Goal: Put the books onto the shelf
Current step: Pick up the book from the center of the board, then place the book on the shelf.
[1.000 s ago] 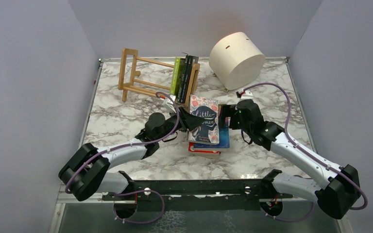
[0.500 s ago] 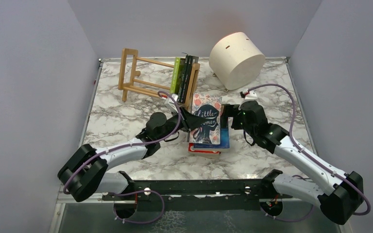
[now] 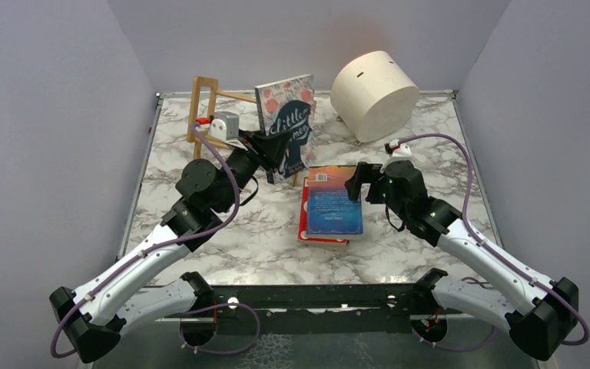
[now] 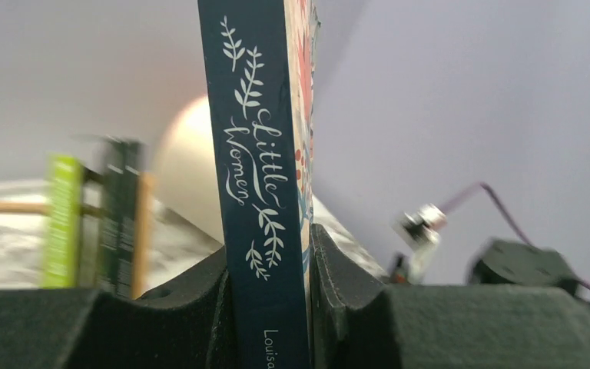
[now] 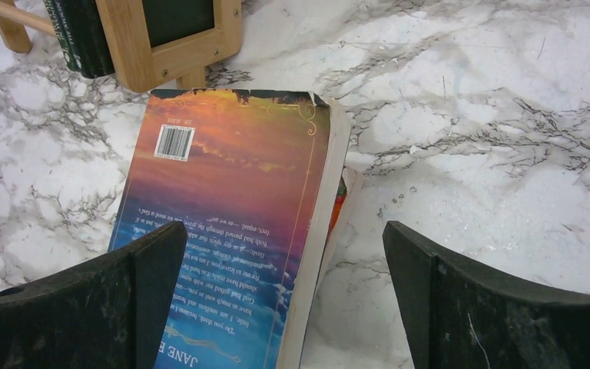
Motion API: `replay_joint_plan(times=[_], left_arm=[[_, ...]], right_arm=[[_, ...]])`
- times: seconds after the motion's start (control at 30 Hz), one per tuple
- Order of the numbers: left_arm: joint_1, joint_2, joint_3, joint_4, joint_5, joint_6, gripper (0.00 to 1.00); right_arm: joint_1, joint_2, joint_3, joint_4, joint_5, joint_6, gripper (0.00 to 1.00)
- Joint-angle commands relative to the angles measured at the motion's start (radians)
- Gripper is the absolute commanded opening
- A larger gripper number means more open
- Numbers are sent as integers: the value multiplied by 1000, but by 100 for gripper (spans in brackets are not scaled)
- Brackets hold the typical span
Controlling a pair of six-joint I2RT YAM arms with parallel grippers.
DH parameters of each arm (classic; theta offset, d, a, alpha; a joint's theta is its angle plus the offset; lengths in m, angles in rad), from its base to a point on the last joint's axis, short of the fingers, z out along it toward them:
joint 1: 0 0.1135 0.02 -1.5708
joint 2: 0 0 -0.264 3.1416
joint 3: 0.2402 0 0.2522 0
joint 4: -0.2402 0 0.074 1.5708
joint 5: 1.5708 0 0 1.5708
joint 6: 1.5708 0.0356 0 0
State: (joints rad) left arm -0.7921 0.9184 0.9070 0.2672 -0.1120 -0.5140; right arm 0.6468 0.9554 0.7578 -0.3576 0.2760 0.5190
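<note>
A paperback titled "Little Women" [image 3: 286, 127], dark blue with a pink floral cover, is held upright in the air just in front of the right part of the shelf [image 3: 203, 115], a small light-wood rack standing near the back of the marble-patterned bench [image 3: 200, 200]. The left pincer [image 3: 275, 154] is clamped on the book's lower end, one black finger pressed against each cover. The left wrist camera shows the spine [image 4: 257, 192] standing vertical between those fingers, its white script lettering and leaf sprigs easy to read. Behind it, out of focus, a lime green book [image 4: 63, 219] and a dark green book [image 4: 119, 215] stand upright on the shelf against its right end frame [image 4: 144, 231]. Nearer the arms, a short stack of books lies flat on the bench. Its top book [image 3: 334, 201] lies back cover up, orange fading to blue, with a barcode near one corner. A red book [image 3: 303, 231] peeks out underneath. The right pincer [image 3: 359, 178] hovers low over the right side of this stack with its fingers spread wide apart, gripping nothing. In the right wrist view one finger hangs above the top book's cover [image 5: 230, 207] and the other above bare bench [image 5: 469, 115]. A cream cylindrical drum [image 3: 375, 94] lies tipped on its side in the far right corner, well apart from the books.
</note>
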Motion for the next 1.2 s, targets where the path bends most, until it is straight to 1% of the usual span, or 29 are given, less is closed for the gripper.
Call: replay_joint_plan(times=[0.0,0.07,0.17,0.2,0.27,0.33,0.43,0.5,0.57,0.63,0.7,0.77,0.9,1.17], left_arm=[[3,-5,68,24,-338,386,0],[4,12,71,88,-415,512,0],[13,54,48,275,-497,732,0],[23,75,43,324,-514,787,0],[61,124,65,356,-511,843,0],[126,165,90,360,-466,825,0],[286,222,107,359,-335,703,0],[374,269,116,361,-251,658,0],[438,328,128,364,-198,620,0],[518,380,134,370,-101,557,0],[567,429,133,387,-8,490,0],[600,471,133,400,87,442,0],[619,538,129,426,196,408,0],[620,615,115,460,304,392,0]], right_arm=[[4,-1,3,37,21,7,98],[5,0,5,39,20,8,98],[5,0,6,40,19,11,98],[5,-1,6,41,18,13,98],[6,-3,3,46,10,13,98],[5,-7,2,47,6,13,98],[4,-15,3,38,11,13,98],[5,-23,5,31,17,12,98],[5,-32,4,27,25,8,98],[5,-37,2,28,30,5,98],[4,-33,2,31,31,3,99],[4,-24,3,32,33,3,99],[5,-3,8,39,33,5,99],[5,30,0,63,23,13,99]])
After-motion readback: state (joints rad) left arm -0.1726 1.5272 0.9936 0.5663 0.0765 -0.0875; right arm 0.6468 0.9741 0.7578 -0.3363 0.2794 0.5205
